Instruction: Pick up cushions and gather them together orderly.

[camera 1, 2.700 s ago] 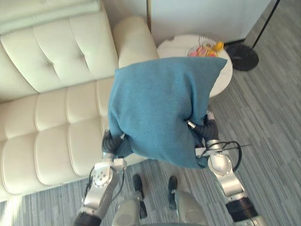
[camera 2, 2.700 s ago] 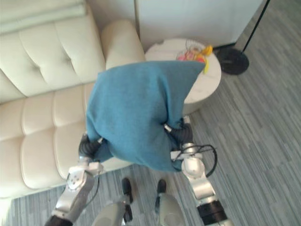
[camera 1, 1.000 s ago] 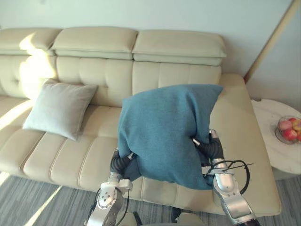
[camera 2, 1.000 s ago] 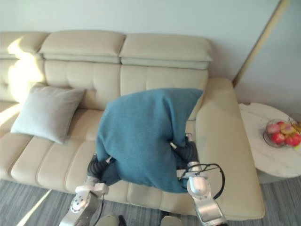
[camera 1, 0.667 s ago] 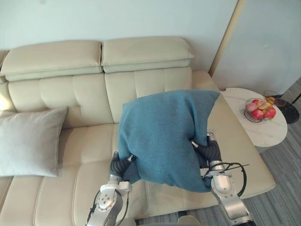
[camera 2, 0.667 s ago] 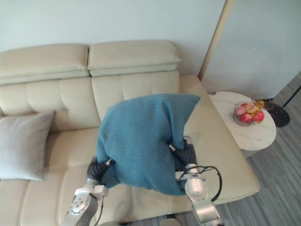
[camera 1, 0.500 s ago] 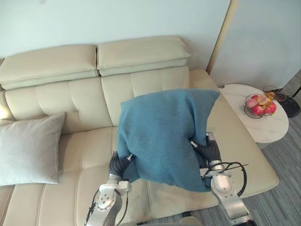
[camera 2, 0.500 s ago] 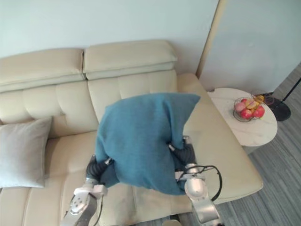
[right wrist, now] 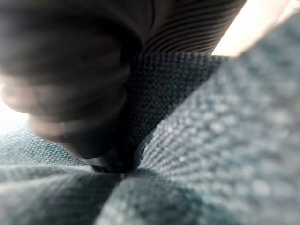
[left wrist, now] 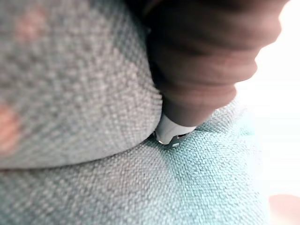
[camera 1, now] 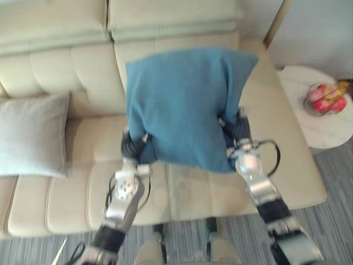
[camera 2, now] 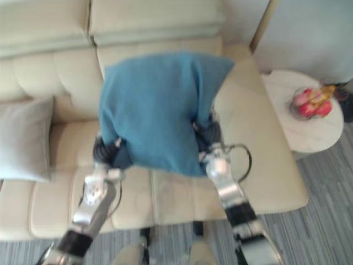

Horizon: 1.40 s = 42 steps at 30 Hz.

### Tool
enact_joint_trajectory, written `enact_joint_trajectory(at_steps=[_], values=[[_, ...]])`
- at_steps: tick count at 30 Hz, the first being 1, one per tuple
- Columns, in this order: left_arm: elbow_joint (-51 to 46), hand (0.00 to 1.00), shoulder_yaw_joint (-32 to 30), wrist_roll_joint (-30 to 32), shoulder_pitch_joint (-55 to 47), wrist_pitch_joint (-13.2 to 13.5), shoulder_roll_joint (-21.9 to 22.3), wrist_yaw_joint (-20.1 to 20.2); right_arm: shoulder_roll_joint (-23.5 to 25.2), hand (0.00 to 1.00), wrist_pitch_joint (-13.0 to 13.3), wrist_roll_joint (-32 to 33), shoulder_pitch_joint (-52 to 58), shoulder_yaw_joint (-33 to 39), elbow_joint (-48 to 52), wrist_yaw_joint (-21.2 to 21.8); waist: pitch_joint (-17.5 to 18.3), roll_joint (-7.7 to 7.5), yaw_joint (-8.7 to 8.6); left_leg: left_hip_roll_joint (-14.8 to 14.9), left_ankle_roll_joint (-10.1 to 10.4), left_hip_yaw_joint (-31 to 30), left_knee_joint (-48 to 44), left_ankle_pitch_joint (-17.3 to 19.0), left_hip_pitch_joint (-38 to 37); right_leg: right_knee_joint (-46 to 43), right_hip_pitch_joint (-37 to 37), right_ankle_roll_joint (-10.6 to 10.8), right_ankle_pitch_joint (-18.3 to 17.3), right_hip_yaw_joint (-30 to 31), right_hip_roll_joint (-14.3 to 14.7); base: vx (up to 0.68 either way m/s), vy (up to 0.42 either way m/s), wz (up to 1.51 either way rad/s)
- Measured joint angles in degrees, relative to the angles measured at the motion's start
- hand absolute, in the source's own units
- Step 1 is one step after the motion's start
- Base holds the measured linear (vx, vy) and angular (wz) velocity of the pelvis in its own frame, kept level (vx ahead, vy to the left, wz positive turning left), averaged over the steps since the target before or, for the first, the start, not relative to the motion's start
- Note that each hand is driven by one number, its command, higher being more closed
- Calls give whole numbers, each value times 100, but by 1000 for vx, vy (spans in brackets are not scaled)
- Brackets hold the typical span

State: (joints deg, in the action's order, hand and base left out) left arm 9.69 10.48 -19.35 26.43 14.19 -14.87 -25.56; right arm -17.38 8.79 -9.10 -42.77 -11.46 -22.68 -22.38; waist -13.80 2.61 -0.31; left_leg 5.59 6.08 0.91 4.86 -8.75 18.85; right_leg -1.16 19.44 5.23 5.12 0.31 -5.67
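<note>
Cushions, two in all, on and over one cream sofa: one blue cushion and one pale grey cushion; the blue cushion is held up between my two hands, over the right half of the seat and in front of the backrest, one corner pointing up towards the sofa's right arm; my left hand presses into its lower left edge and my right hand into its right side, each sunk into the fabric up to the dark ribbed cover; both hands are clenched on the cloth; in my wrist views the woven blue cloth bulges right against the covers.

The grey cushion rests on the seat at my left, leaning on the backrest, well apart from the blue one; bare seat panels lie between them.

The sofa is tufted in stitched panels, with two padded headrests along its top; just beside its right arm stands one round white side table bearing one bowl of fruit, red and yellow; the floor in front is grey and striped; behind the table rises a pale wall, edged by a slim wooden strip.
</note>
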Motion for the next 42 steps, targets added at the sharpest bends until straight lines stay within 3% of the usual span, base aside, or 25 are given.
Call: enact_joint_trajectory(at_steps=[5,9,10,14,20,27,36,42], values=[[1050,100,-330,125,2477,76,-337,-524,-314,100,-58,0,-2369,304,-1054,-422,-636,174,95,-11,51,-210,98,-480,662,-321,760,5,93,-140,-3,-142,-11,16],[1986,100,-670,128,4073,182,-479,-654,-357,100,-82,0,-3839,465,-1795,-676,-964,316,90,-102,78,-334,99,-664,1115,-795,1358,35,-67,-217,-116,-82,-12,19],[2364,0,-742,127,4551,190,-515,-699,-350,0,-84,0,-4239,459,-2066,-759,-995,378,103,-118,78,-377,99,-707,1309,-966,1609,33,-125,-232,-149,-76,-31,18],[3604,0,-680,115,5710,219,-794,-676,-401,0,-120,14,-5048,476,-2867,-950,-1154,458,146,-134,100,-515,101,-855,1844,-1176,2179,24,-151,-303,-166,-51,-46,13],[4410,0,-585,-12,6135,223,-870,-358,-580,0,-256,296,-5321,687,-3738,-850,-1508,507,169,-175,192,-571,100,-1063,2296,-1305,2647,22,-148,-311,-204,-4,-71,6],[4837,0,-505,-349,5791,148,-335,85,-568,0,-325,965,-5054,909,-4148,-580,-1671,520,169,-221,207,-552,99,-1078,2536,-1420,2959,28,-146,-242,-254,-13,-87,-1],[4250,0,-972,-785,4863,393,-101,328,-625,0,-211,1420,-4042,962,-3204,-449,-1670,516,165,-216,193,-285,104,-893,2367,-1735,3056,115,-247,54,-230,-22,-125,-8],[3886,0,-1119,-778,4255,335,-422,499,-820,0,-175,1421,-3235,1019,-1968,-345,-1661,483,74,-190,90,-170,107,-827,1994,-1776,2747,106,-318,118,-212,-12,-141,-5]])
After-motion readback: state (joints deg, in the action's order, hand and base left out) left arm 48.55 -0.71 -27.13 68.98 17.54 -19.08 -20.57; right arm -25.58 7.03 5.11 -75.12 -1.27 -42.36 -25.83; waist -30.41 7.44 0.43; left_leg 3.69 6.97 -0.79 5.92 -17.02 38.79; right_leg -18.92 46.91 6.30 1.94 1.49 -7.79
